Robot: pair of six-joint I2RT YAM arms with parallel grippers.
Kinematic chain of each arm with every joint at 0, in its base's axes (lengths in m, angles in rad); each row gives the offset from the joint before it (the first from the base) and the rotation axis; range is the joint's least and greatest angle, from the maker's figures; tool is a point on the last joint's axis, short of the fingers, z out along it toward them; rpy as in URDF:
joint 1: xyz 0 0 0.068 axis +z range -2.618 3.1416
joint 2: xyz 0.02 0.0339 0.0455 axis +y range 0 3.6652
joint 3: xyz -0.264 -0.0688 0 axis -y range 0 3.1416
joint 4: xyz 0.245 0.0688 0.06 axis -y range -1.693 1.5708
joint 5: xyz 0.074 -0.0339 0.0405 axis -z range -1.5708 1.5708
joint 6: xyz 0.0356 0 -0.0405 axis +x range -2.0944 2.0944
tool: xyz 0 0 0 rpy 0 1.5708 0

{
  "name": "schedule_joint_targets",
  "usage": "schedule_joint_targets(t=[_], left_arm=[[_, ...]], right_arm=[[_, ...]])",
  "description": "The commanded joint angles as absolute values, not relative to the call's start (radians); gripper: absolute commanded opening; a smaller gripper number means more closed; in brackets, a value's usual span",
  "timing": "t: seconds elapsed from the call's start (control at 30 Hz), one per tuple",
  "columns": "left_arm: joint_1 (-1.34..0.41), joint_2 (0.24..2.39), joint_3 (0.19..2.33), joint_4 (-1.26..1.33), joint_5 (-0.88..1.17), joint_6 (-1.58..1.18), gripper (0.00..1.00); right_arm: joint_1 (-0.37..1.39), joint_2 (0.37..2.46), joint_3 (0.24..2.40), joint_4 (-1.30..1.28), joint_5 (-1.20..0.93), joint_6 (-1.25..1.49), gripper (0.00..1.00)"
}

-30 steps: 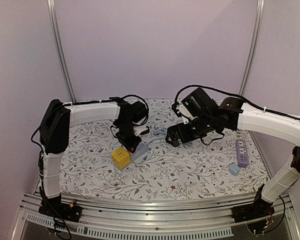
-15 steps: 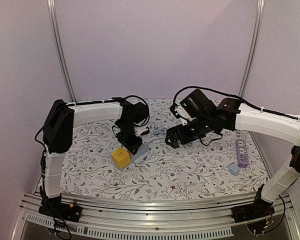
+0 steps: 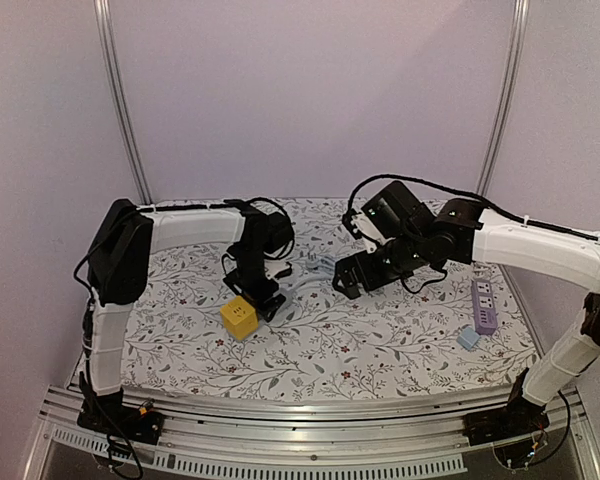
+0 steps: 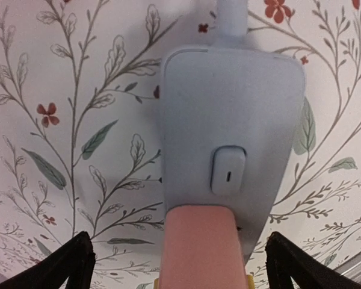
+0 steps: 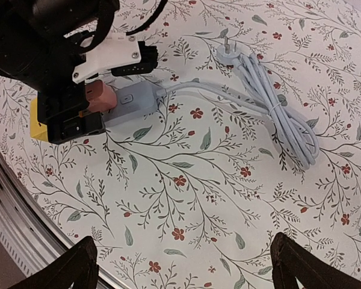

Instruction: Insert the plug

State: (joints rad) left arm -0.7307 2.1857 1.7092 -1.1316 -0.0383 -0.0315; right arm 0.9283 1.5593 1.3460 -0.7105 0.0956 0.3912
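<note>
While left jaws stand spread astride the pink plug [image 4: 201, 247], seemingly seated in the grey socket block [image 4: 231, 120], a skewed lift may unseat it. Right jaws spread, apart from block.

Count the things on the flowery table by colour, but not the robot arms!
Yellow: 1, cube
Pink: 1, plug
Purple: 1, socket strip
Pale blue-grey: 2, corded strip and block
Total: 5
</note>
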Motion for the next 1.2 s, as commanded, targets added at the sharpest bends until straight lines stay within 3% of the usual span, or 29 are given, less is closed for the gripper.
schedule_joint_targets(t=[0.0, 0.5, 0.87, 1.17], left_arm=[[-0.71, 2.094, 1.748, -1.167, -0.05, -0.046, 0.99], [-0.686, 1.894, 1.811, -1.228, -0.103, -0.043, 1.0], [-0.683, 1.699, 1.79, -1.233, -0.342, -0.112, 0.99], [-0.673, 1.592, 1.802, -1.17, -0.413, -0.217, 0.99]], right_arm=[[0.927, 1.514, 1.32, -0.701, 0.11, 0.415, 0.99], [0.928, 1.476, 1.328, -0.71, 0.121, 0.436, 0.99], [0.927, 1.509, 1.369, -0.765, 0.144, 0.446, 0.99], [0.927, 1.528, 1.386, -0.792, 0.145, 0.455, 0.99]])
